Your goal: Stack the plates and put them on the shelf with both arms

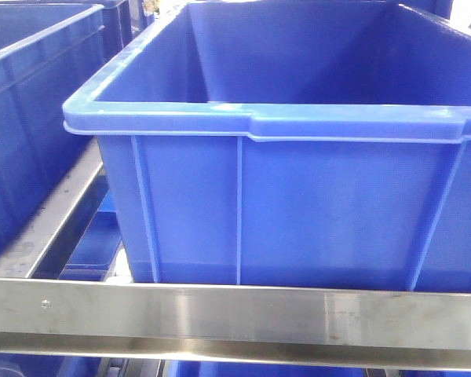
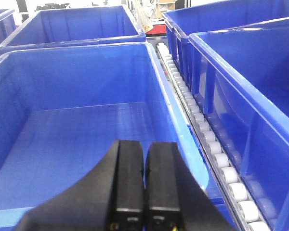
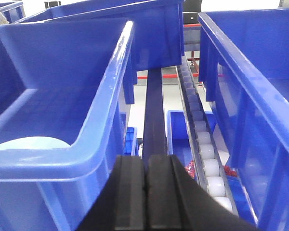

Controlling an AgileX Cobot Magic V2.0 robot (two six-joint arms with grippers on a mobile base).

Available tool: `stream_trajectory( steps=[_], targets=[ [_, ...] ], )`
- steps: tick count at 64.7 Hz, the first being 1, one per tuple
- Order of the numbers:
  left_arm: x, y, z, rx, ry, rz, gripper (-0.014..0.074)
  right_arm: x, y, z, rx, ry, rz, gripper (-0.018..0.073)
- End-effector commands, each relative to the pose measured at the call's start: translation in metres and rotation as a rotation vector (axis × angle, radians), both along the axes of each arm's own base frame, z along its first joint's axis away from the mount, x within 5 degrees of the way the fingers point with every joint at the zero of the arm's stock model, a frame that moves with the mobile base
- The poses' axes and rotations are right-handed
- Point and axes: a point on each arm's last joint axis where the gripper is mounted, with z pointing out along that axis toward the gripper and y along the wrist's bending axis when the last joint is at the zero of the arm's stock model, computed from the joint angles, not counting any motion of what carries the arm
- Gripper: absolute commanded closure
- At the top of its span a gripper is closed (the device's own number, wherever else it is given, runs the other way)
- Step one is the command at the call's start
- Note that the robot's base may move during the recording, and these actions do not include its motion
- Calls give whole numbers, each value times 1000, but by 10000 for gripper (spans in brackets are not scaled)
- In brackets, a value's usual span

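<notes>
My left gripper point(image 2: 145, 144) is shut and empty, its black fingers pressed together above the near wall of an empty blue crate point(image 2: 77, 125). My right gripper point(image 3: 146, 159) is shut and empty, beside the near right corner of another blue crate point(image 3: 67, 96). Inside that crate, a pale bluish-white rounded shape point(image 3: 29, 143) shows behind the rim; it looks like part of a plate, mostly hidden. No plate shows in the other views. The shelf shows as a brushed steel front rail point(image 1: 235, 314) under a blue crate point(image 1: 298, 204).
Several blue crates stand side by side on the rack. Tracks of white rollers point(image 2: 202, 130) run between them, also in the right wrist view point(image 3: 202, 144). A dark rail point(image 3: 154, 110) runs ahead of my right gripper. Smaller blue bins point(image 3: 180, 130) sit below.
</notes>
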Motion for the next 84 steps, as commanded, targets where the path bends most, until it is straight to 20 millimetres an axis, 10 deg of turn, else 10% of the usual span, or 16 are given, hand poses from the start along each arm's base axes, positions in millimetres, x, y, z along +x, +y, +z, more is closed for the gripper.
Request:
stream_trajectory(
  steps=[1, 39, 84],
  targets=[
    [0, 1, 17, -31, -111, 8, 514, -2, 0, 9, -19, -112, -7, 503],
    [-12, 9, -57, -41, -210, 111, 514, -2, 0, 9, -19, -111, -7, 503],
    [-11, 8, -60, -37, -178, 110, 514, -2, 0, 9, -19, -111, -7, 503]
  ],
)
